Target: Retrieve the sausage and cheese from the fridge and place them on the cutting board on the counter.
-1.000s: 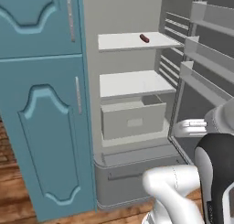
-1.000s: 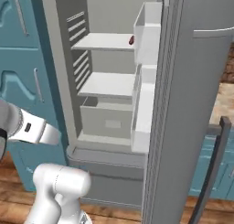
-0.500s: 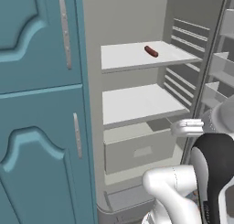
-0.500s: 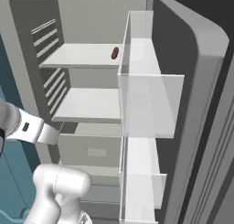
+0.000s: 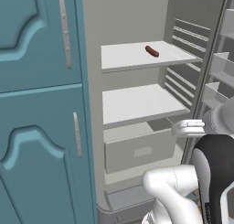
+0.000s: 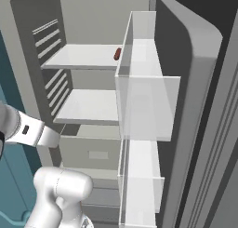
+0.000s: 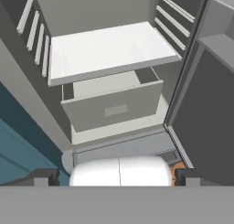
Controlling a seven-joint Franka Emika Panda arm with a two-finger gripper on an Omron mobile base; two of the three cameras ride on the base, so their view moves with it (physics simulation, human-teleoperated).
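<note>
The fridge [image 5: 130, 22] stands open, with white shelves and a drawer [image 5: 139, 151]. A short dark red-brown sausage [image 5: 151, 51] lies on the upper shelf toward its back right. In the right base view the sausage [image 6: 117, 53] peeks out beside the door bin. My gripper [image 7: 116, 177] is open, its dark fingertips [image 7: 43, 176] set wide apart with nothing between them. It hangs in front of the fridge and looks down at the middle shelf [image 7: 109, 49] and the drawer [image 7: 114, 109]. The cheese, the cutting board and the counter are out of view.
Teal cabinet doors [image 5: 41, 104] with metal handles flank the fridge on the left. The open fridge door [image 6: 195, 110] with clear bins [image 6: 146, 106] stands close on the right. The drawer is slightly pulled out under the middle shelf.
The base has driven closer to the fridge, so both base views now show the shelves larger. The sausage stays in its place on the upper shelf. The gripper stays open.
</note>
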